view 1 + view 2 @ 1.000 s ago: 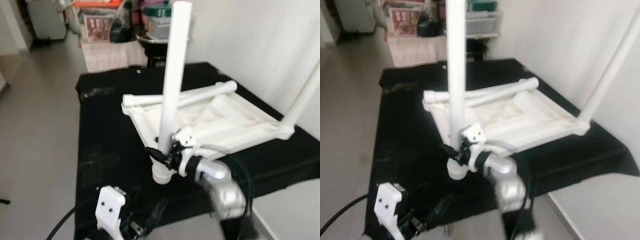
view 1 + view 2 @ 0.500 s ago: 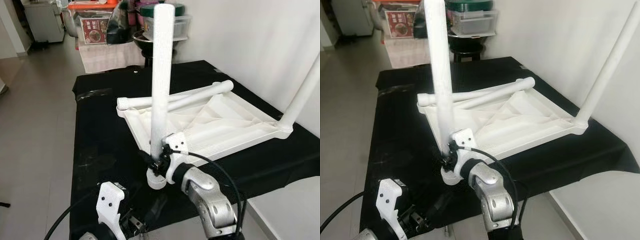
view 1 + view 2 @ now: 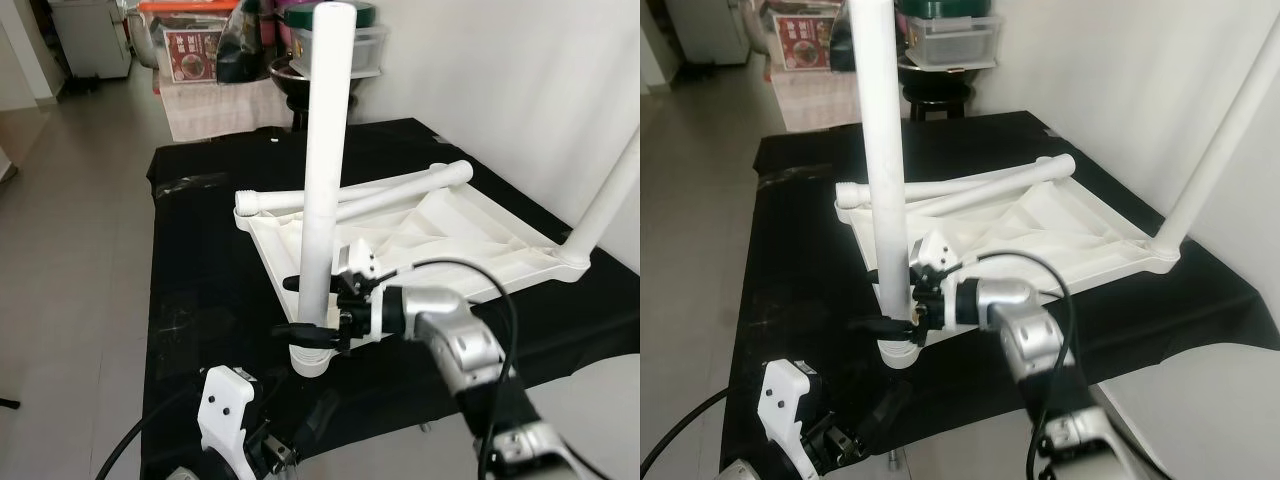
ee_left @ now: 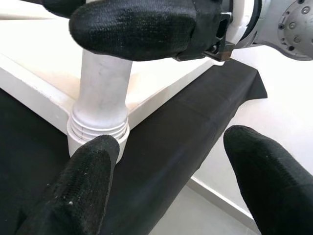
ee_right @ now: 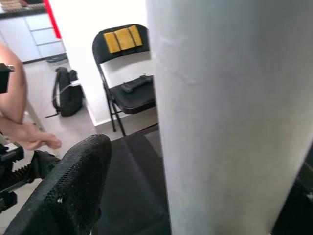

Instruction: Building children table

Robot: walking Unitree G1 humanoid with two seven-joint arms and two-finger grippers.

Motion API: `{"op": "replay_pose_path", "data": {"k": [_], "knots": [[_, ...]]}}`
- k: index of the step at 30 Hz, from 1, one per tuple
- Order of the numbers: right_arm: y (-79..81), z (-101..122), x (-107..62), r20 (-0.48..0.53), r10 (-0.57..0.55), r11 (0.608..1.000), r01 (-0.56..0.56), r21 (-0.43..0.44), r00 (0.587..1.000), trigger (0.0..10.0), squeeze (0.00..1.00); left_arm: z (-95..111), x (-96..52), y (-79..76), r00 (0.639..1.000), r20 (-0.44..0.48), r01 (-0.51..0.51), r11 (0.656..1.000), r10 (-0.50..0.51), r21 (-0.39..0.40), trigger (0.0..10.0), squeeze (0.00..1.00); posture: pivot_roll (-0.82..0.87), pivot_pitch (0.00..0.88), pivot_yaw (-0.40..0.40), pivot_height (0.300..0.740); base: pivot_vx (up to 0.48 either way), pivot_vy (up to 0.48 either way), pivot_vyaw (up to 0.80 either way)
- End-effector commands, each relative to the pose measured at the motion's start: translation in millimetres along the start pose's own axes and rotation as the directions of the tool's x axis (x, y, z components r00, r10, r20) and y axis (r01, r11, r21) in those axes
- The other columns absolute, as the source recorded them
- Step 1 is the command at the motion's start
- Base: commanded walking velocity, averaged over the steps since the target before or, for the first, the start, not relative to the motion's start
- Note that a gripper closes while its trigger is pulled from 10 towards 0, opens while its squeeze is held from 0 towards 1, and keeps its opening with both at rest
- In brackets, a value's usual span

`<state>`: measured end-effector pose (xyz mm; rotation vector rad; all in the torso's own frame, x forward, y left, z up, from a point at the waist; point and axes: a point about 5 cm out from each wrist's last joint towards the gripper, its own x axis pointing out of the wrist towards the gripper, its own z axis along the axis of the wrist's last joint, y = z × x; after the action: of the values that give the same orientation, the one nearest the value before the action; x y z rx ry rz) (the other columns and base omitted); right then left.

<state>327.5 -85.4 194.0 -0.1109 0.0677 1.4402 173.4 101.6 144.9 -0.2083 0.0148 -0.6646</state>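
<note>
Straddling the upright white table leg [image 3: 325,170] just above its ribbed base collar [image 3: 308,358], the right gripper [image 3: 304,308] has one black finger [image 3: 308,284] on either side of the tube; whether they press it cannot be told. The leg stands in the near corner of the upturned white tabletop [image 3: 440,245], which lies on the black-draped counter [image 3: 205,280]. A second leg [image 3: 350,195] lies loose across the tabletop's far edge, and a third [image 3: 605,205] rises from the right corner. Half a second ago the right arm came up from below the leg; now its forearm reaches in from the right and the fingers sit slightly higher on the tube. The left gripper [image 4: 166,181] hovers low before the counter's near edge, its fingers [image 4: 83,186] spread wide. Labels on the boxes behind are too small to read. A folding chair [image 5: 128,81] stands by the wall.
</note>
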Motion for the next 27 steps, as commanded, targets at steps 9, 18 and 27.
{"op": "replay_pose_path", "data": {"k": [9, 18, 27], "knots": [[-23.3, -1.7, 2.4, -0.053, 0.051, 0.998, -0.049, 0.042, 0.997, 4.8, 0.00, 0.6, -4.8, -9.9, 1.000, -0.010, 0.000, 1.000, 0.001, 0.003, 10.0, 0.00, 0.07, 0.112, -0.059, 0.740, 0.000, 0.000, 0.00], [-31.7, -6.4, -4.0, -0.061, 0.024, 0.997, -0.019, 0.076, 0.998, 0.0, 0.00, 2.3, -7.1, -14.2, 1.000, -0.006, -0.010, 1.000, 0.011, 0.008, 10.0, 0.00, 0.07, 0.128, -0.057, 0.740, 0.000, 0.000, 0.00], [-36.6, -26.2, -25.2, -0.081, -0.619, 0.785, 0.620, -0.021, 0.781, 0.0, 0.00, 1.8, -7.3, -16.2, 1.000, -0.002, -0.011, 1.000, 0.011, 0.000, 10.0, 0.00, 0.02, 0.131, -0.074, 0.740, 0.000, 0.000, 0.00]]}}
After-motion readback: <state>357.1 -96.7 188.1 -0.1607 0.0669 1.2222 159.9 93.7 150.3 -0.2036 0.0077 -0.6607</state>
